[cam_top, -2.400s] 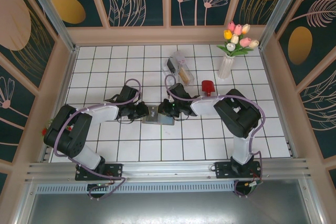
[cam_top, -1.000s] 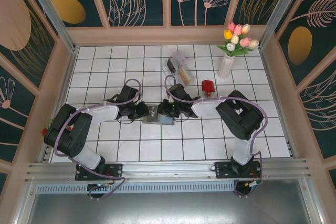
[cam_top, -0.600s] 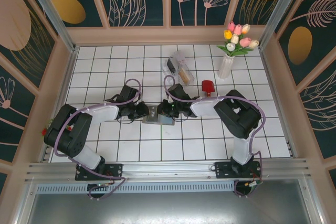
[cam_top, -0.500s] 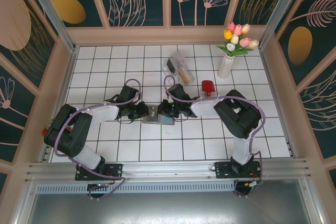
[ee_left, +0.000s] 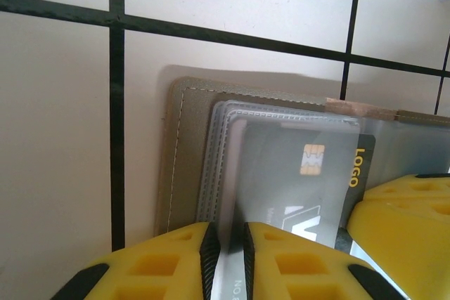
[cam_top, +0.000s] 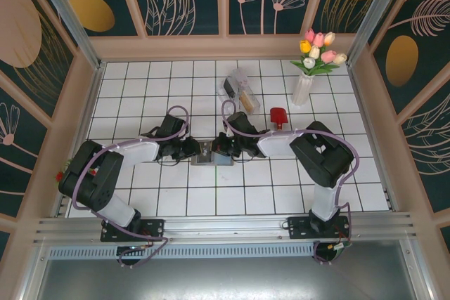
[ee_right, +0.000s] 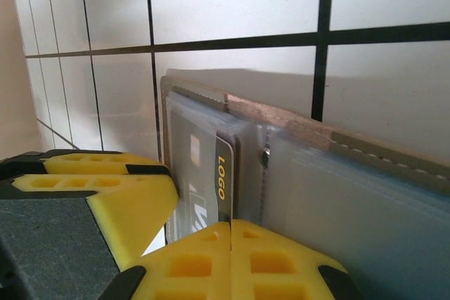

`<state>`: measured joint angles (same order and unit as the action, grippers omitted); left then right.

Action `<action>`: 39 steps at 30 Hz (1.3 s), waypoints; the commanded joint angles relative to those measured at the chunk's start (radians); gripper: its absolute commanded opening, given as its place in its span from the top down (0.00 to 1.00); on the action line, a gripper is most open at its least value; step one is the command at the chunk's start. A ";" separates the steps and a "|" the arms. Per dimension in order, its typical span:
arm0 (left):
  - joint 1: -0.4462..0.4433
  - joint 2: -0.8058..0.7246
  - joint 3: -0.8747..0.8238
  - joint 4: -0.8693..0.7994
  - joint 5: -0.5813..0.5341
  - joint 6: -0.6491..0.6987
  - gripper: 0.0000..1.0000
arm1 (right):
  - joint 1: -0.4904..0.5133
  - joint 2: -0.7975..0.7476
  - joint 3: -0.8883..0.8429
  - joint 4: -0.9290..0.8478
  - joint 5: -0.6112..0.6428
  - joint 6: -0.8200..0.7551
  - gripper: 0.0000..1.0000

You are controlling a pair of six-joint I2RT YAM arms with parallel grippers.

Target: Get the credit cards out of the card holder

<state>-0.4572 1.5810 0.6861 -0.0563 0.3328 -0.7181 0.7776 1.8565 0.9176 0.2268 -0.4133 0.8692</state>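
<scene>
The card holder (cam_top: 211, 159) lies open and flat on the white tiles between both grippers. Its grey-brown cover (ee_left: 184, 145) carries clear sleeves. A dark grey credit card (ee_left: 302, 173) with a gold chip and yellow "LOGO" sits in a sleeve. My left gripper (cam_top: 195, 148) (ee_left: 228, 258) is at the holder's left end, its jaws nearly together on a clear sleeve's edge. My right gripper (cam_top: 219, 147) (ee_right: 230, 247) is shut, and the credit card (ee_right: 225, 173) runs by its "LOGO" end into the seam between the fingers.
A clear plastic box (cam_top: 240, 90) lies behind the holder. A small red object (cam_top: 278, 115) sits to its right, and a white vase of tulips (cam_top: 304, 86) stands at the back right. Wooden frame walls ring the tiled floor.
The right gripper's jaws have closed together at the card's end. Both arms have barely shifted, and the card holder has stayed in place.
</scene>
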 commanded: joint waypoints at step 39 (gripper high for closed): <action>-0.007 -0.019 0.058 -0.042 0.080 -0.003 0.87 | -0.011 -0.037 -0.012 -0.076 0.032 -0.047 0.73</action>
<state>-0.4583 1.5314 0.7238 -0.1051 0.4107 -0.7223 0.7719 1.8462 0.9222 0.1387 -0.3767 0.8204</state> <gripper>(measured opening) 0.134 0.264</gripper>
